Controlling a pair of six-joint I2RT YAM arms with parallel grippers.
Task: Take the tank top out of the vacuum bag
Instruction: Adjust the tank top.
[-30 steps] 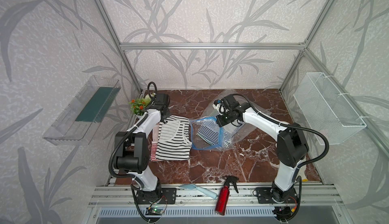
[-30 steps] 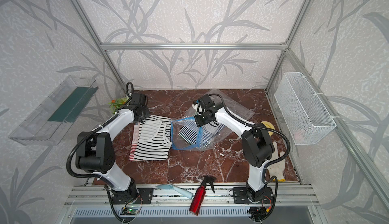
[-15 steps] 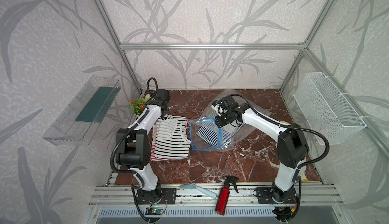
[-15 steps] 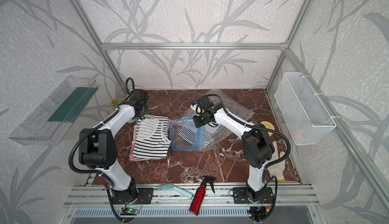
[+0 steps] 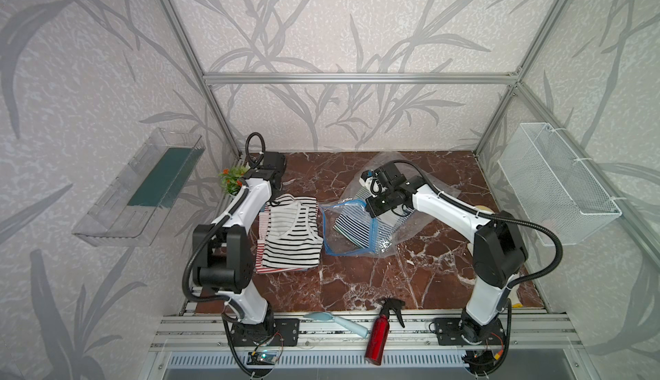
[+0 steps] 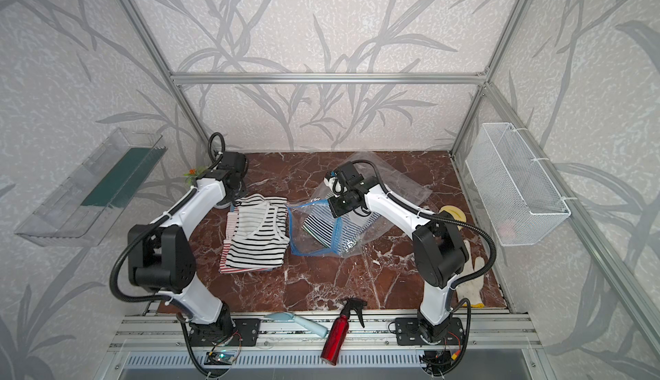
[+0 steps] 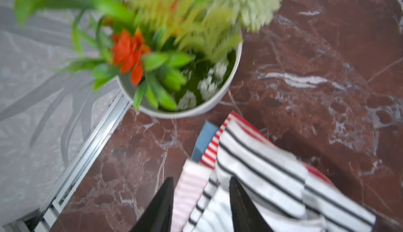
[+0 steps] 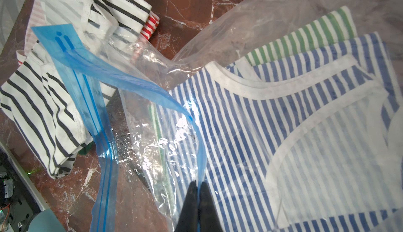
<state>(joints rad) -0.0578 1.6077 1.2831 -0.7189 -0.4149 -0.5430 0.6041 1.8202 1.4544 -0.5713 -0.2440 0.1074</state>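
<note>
A black-and-white striped tank top (image 5: pixel 289 235) (image 6: pixel 259 239) lies on top of a pile of folded striped clothes, left of the vacuum bag (image 5: pixel 351 242). My left gripper (image 7: pixel 201 179) stands open over the pile's far edge, with a pink-striped cloth and the black-striped one under the gap between its fingers. My right gripper (image 8: pixel 198 184) is shut on the bag's blue zip strip (image 8: pixel 196 137) and holds the mouth up. Inside the clear bag lie a blue-striped tank top (image 8: pixel 261 132) and a green-striped one (image 8: pixel 305 34).
A potted plant (image 7: pixel 174 67) (image 5: pixel 234 178) stands right behind the pile, by the left wall. On the front rail lie a red spray bottle (image 5: pixel 378 339) and a pale blue brush (image 5: pixel 335 321). A white glove (image 6: pixel 471 282) lies at the right, under a wire basket (image 6: pixel 514 189).
My left gripper has opened and let go of the black-striped tank top, which now rests on the pile. My right gripper has stayed shut on the zip strip.
</note>
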